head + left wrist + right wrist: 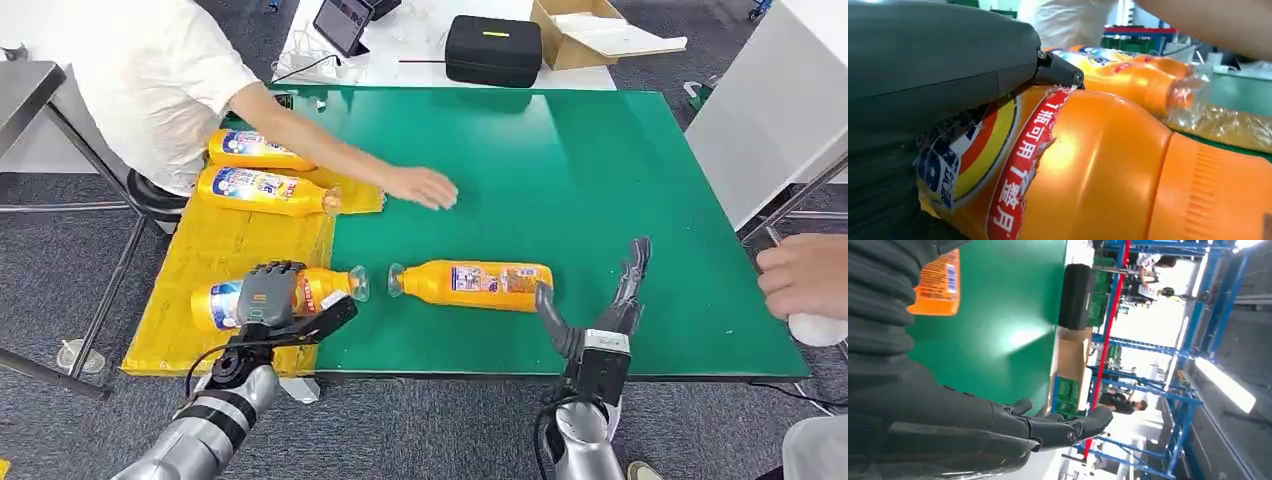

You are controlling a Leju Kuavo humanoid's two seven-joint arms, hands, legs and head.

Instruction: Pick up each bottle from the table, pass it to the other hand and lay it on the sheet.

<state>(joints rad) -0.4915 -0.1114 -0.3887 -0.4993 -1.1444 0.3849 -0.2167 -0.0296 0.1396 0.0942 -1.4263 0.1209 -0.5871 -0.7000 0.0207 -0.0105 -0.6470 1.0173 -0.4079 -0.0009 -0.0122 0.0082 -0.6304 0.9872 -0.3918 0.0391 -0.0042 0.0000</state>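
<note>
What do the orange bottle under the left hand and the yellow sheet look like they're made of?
The bottle: likely glossy orange plastic, given its sheen and moulded ridges, with a printed film label torn at the edge. The yellow sheet: probably thin, crinkly plastic film or paper; hard to tell.

glossy plastic bottle (pixel 478 284), shiny green tabletop (pixel 600 180)

Bare green table (pixel 600 170) right of the person's arm (pixel 330 165) — 2 bottles (pixel 262 190) crowd the sheet's (pixel 215 250) far end.

Two orange plastic bottles (pixel 262 171) lie at the far edge of the yellow sheet (pixel 215 255), a third (pixel 325 289) at its near edge, and a fourth (pixel 470 284) on the green table (pixel 600 190).
</note>
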